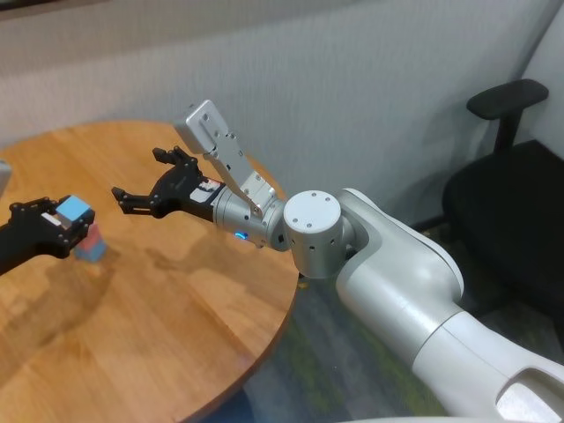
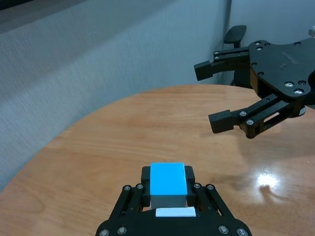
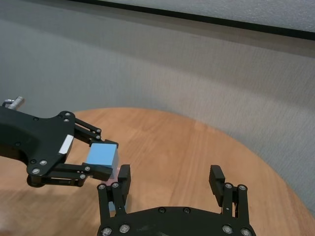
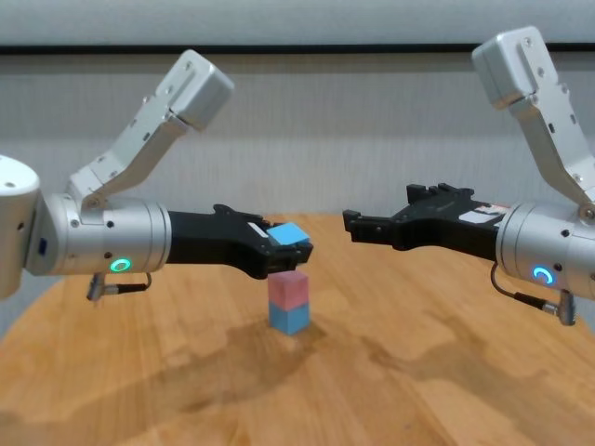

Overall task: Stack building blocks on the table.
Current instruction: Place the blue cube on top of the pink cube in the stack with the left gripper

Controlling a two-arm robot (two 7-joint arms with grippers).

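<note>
The left gripper (image 4: 290, 243) is clamped on one light blue block (image 4: 289, 234), its black fingers (image 2: 146, 178) pressing the cube's two sides, so that the bright top face shows between them in the left wrist view. It holds this cube in the air just above a stack of two: a pink block (image 4: 287, 289) sitting squarely on a second light blue block (image 4: 289, 319), which rests on the table (image 4: 186, 390). From the chest view a narrow gap separates the held cube from the pink one; they do not touch. That makes three blocks in all, two light blue and one pink, with one blue in the grip and the other two piled up. In the head view only the pink block's edge and a bit of the lower blue one peek out beneath the left gripper. The right gripper (image 1: 145, 181) hangs over the table well apart from the stack, on the other side of it, with its jaws spread wide and nothing between them; its two fingers (image 2: 219, 123) point toward the left gripper. The round wooden tabletop carries the stack near its middle. Off the table's right side, against the grey wall, stands one black office chair (image 1: 511, 176).
</note>
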